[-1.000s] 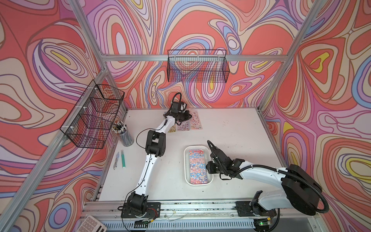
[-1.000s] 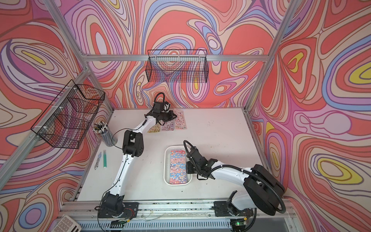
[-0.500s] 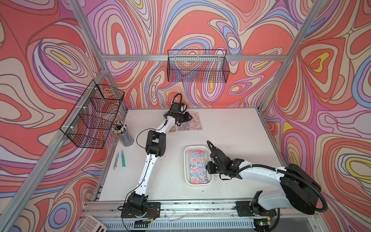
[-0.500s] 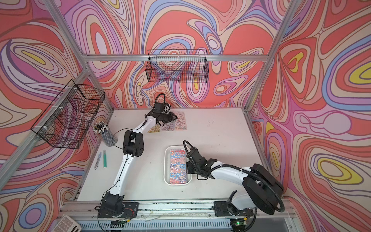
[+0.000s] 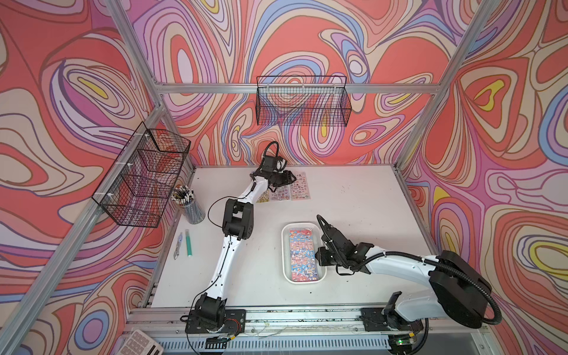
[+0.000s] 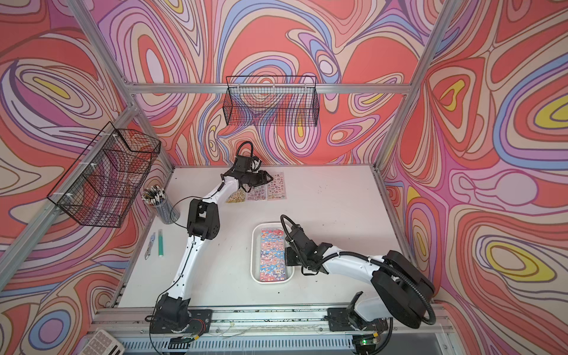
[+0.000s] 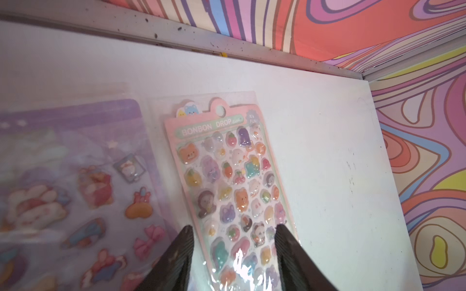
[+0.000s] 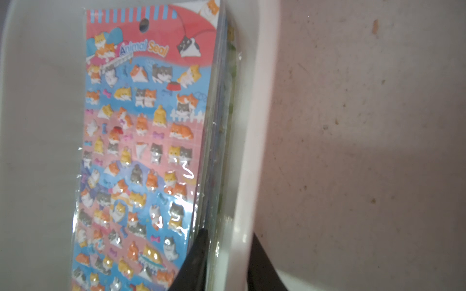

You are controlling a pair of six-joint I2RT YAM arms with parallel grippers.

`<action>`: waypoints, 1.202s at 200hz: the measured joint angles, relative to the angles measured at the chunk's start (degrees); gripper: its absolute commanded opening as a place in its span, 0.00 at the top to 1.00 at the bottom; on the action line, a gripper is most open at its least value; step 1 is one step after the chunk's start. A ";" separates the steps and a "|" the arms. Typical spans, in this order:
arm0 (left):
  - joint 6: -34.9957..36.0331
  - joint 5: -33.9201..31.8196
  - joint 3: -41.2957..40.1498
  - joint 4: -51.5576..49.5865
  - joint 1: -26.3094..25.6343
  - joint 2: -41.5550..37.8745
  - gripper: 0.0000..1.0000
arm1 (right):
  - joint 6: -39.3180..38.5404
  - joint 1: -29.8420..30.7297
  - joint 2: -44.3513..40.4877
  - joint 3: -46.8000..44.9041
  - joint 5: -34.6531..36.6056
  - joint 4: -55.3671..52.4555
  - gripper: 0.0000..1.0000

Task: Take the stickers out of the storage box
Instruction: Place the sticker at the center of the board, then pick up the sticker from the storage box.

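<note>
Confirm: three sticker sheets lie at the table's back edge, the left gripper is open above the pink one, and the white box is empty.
Not empty: the right wrist view shows a stack of sheets in the white box. The rest stands: three sheets at the table's back edge, left gripper open above the pink one.

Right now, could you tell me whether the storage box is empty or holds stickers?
Not empty: stickers lie flat inside the storage box, more sheet edges showing beneath the top one.
</note>
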 measured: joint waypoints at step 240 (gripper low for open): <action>-2.36 -13.60 -75.65 -0.09 -6.84 -79.17 0.57 | -3.45 0.00 -9.77 16.24 7.50 -16.61 0.48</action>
